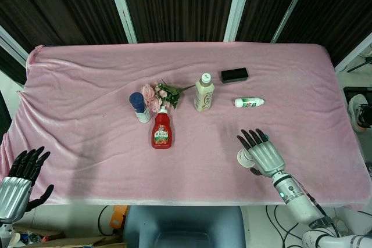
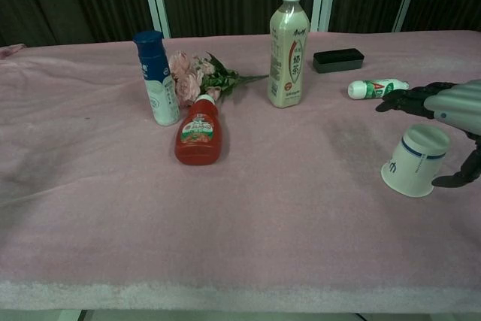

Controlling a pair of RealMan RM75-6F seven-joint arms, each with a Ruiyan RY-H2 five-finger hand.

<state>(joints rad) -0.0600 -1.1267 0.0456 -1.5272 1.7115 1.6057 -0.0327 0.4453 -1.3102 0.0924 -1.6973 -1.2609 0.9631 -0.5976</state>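
Note:
My right hand [image 1: 266, 154] [image 2: 445, 103] is low over the near right part of the pink-clothed table [image 1: 87, 143], fingers stretched forward and apart. A white paper cup with a blue band [image 2: 415, 159] [image 1: 244, 158] stands upside down right beside and under it. The thumb sits just right of the cup, and no grip on it shows. My left hand [image 1: 22, 179] hangs off the table's near left corner, fingers spread and holding nothing. It does not show in the chest view.
Mid-table are a red ketchup bottle [image 1: 162, 130] lying flat, a blue-capped white bottle [image 1: 139, 107], pink roses [image 1: 158, 96] and an upright beige drink bottle [image 1: 203, 92]. A black box [image 1: 234, 75] and a small white-green bottle [image 1: 249, 102] lie beyond my right hand.

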